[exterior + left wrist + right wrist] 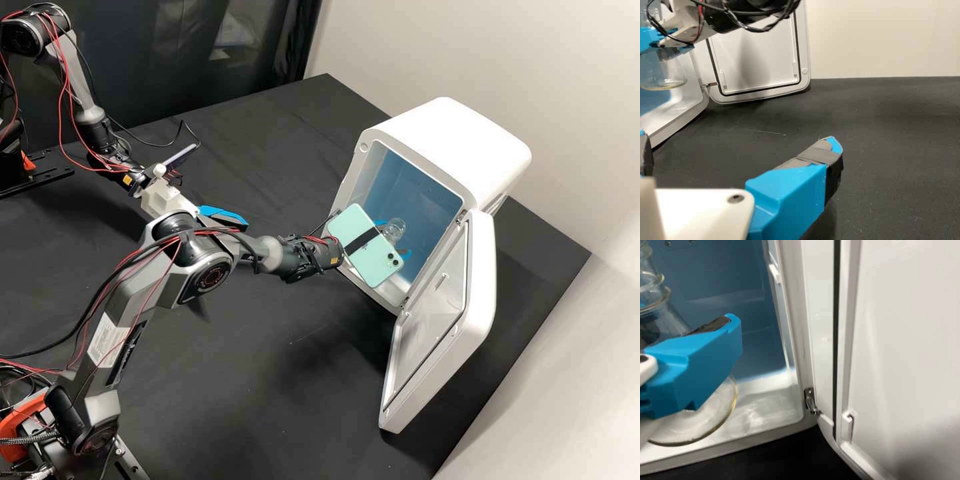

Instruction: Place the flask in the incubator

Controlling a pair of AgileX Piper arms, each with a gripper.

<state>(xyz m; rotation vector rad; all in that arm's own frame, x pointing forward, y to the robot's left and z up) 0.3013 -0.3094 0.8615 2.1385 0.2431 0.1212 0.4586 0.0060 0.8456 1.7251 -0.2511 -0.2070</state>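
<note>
The white incubator (453,143) stands at the bench's right with its door (440,313) swung wide open, showing a blue inside. My right gripper (397,244) is inside the chamber, shut on a clear glass flask (395,229). In the right wrist view a blue finger (695,360) lies against the flask (695,422), whose round base is low over the white chamber floor (765,410); I cannot tell if they touch. The left wrist view shows the flask (662,75) from the side. My left gripper (737,147) is open and holds nothing, low over the bench to the incubator's left (223,215).
A mint-green phone (367,245) is strapped to the right arm's wrist at the chamber mouth. The open door (760,55) stands beside the opening at the right. Bare black bench (267,373) lies in front. The incubator is close to the bench's right edge, and a wall rises behind it.
</note>
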